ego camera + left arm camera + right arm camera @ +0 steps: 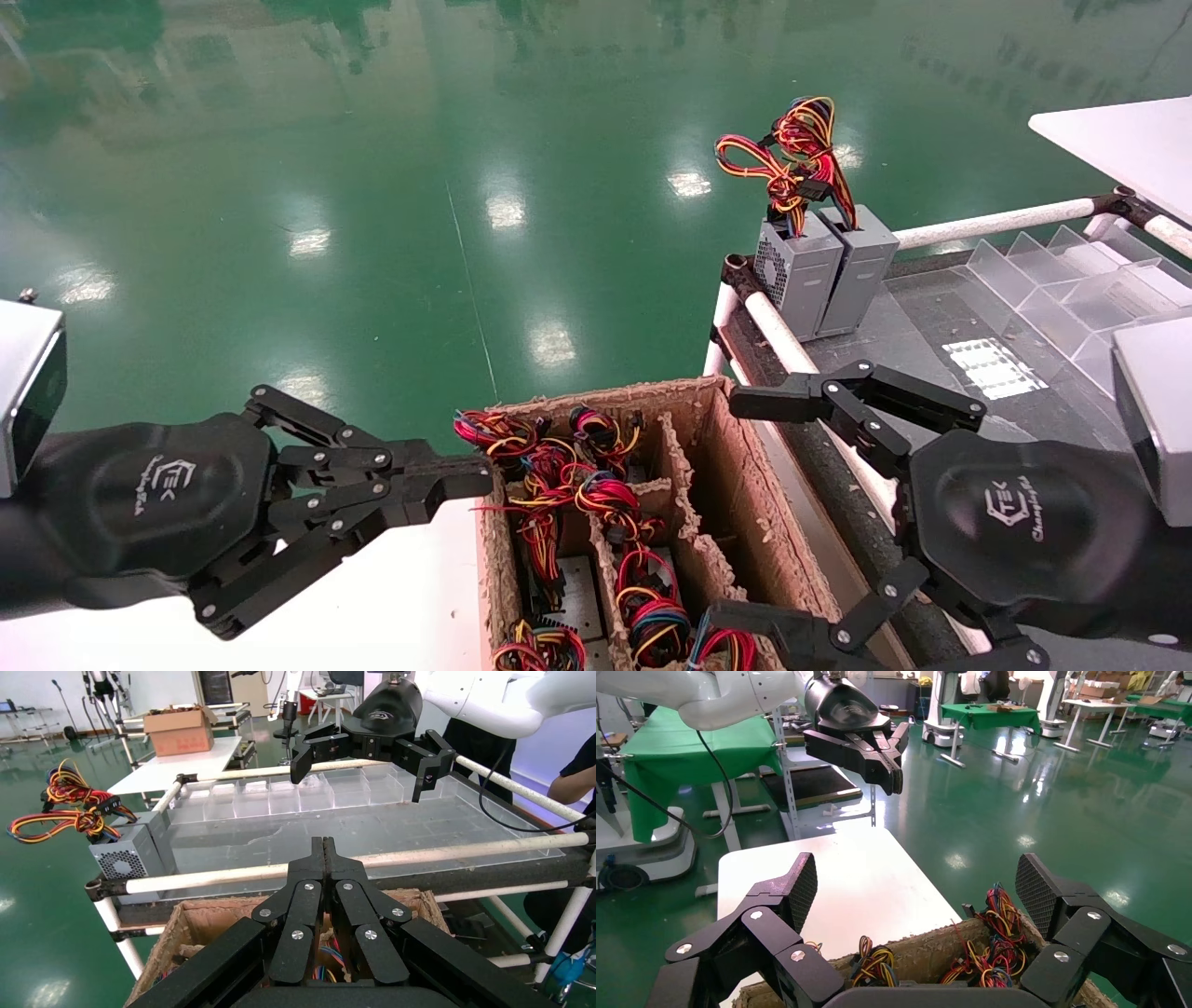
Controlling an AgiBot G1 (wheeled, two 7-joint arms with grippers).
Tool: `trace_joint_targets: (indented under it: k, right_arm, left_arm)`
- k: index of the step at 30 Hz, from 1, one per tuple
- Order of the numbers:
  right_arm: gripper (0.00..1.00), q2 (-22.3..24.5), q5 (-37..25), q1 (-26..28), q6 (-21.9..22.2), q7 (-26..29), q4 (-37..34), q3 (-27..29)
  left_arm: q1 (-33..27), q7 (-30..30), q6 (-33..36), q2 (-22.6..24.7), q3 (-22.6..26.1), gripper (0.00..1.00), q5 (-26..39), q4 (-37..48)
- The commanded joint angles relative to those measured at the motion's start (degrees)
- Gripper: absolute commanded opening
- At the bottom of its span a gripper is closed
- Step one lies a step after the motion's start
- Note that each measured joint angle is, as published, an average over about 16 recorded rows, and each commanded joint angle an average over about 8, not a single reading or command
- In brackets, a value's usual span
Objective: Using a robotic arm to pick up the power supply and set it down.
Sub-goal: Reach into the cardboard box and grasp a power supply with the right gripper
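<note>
While right pincer (750, 508) gapes, cardboard box (736, 466) holds wire-coiled units (596, 494).

The robotic arm's claw (750, 508) hangs with its fingers spread wide above the right edge of the cardboard box, holding nothing. The power supply (799, 272), a small grey metal box with a perforated side, stands upright at the surface's far corner, apparently touching a second grey box.
</note>
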Motion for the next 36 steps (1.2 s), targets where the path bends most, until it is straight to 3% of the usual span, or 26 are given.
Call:
trace_joint_targets:
  k: [1,6,7,21,36]
  right_arm:
    - [1.0,0.0,0.0,0.0,0.0,0.0,0.0,0.0]
    - [1.0,0.0,0.0,0.0,0.0,0.0,0.0,0.0]
    - [1.0,0.0,0.0,0.0,0.0,0.0,0.0,0.0]
    - [1.0,0.4,-2.6,0.2,1.2,0.5,-0.3,-0.8]
    - [1.0,-2.0,-22.7,5.2,6.2,5.0,-0.3,-9.4]
  left_arm:
    - [0.0,0.0,0.0,0.0,0.0,0.36,0.0,0.0]
    - [0.0,0.0,0.0,0.0,0.0,0.97,0.0,0.0]
    - [0.0,0.0,0.0,0.0,0.0,1.0,0.0,0.0]
    - [0.0,0.0,0.0,0.0,0.0,1.0,0.0,0.0]
    - [0.0,0.0,0.0,0.0,0.0,1.0,0.0,0.0]
